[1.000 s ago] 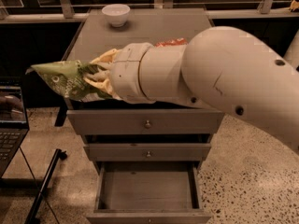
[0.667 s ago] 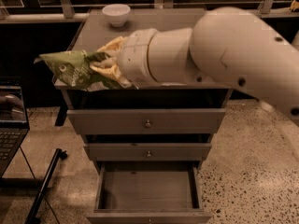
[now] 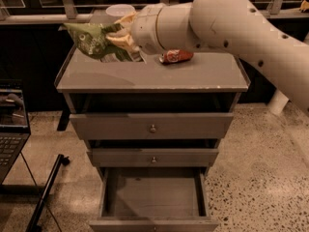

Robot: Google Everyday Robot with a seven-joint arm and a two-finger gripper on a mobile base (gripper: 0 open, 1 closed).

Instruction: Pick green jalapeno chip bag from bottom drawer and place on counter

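Jaws clenched on the right end of the green jalapeno chip bag (image 3: 94, 41), holding it in the air above the back-left corner of the worktop (image 3: 145, 79), apart from the surface. Bottom drawer (image 3: 154, 197) pulled out below, with no bag inside.

Step in hand, by judgement: the placing. Lower slowly and straight down onto the bare left half of the worktop, well inside the left edge and the front edge, to avoid a slide over the side. Keep apart from the soda can (image 3: 176, 57), lying on its side about midway between the front and back edges and right of centre, and from the white bowl (image 3: 118, 8) at the back edge, partly hidden behind the wrist. Release only with the underside of the bag resting on the surface. Then lift straight up, not sideways, to avoid dragging the foil along.

Bag: thin crumpled foil, green with pale printing, pointed at the free left end; probably light and springy, likely to unfold a little after release. Worktop: flat, hard, matte grey-brown, with a thin worn front edge; probably little grip for foil. Can: smooth orange-red cylinder, likely to roll if bumped. Arm (image 3: 227, 18): rounded, smooth cream shell, bulky, covering the back-right corner.
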